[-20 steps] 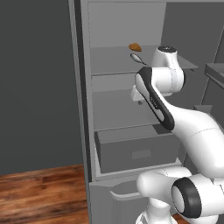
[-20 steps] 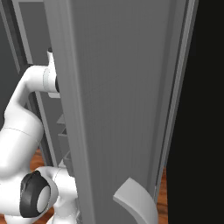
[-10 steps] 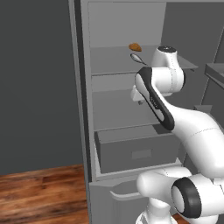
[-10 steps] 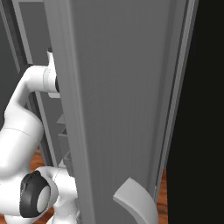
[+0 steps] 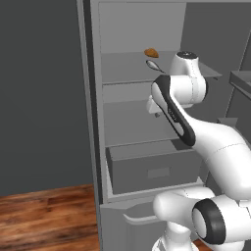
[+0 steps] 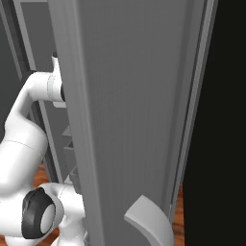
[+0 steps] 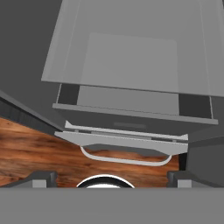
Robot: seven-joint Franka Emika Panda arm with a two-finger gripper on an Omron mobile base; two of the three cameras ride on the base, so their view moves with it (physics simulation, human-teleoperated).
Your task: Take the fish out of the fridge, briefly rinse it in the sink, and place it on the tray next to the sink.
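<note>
The tall grey cabinet-like fridge (image 5: 122, 147) is seen standing open in the left base view, with its pale grey inner shelves and a boxy grey drawer (image 5: 152, 169) exposed. The small slim silvery-grey fish (image 5: 152, 64) is seen lying on the upper shelf (image 5: 127, 68), just in front of an orange-brown rounded lump (image 5: 151, 52) and apart from it. The white arm with dark joints (image 5: 186, 122) is raised in front of the middle shelf, its top reaching up to the level of the fish, and the fish is not touched by it. In the hand view the gripper (image 7: 111, 178) is pointed down over a pale shelf (image 7: 131, 57) and the drawer beneath it; the jaws are spread wide apart, with nothing held between the two dark finger tips (image 7: 41, 178). A curved pale handle (image 7: 124, 158) and a strip of brown wooden floor (image 7: 30, 148) are seen below the drawer. In the right base view the broad grey fridge door (image 6: 134, 110) is seen at a slant, with the arm behind its left side.
</note>
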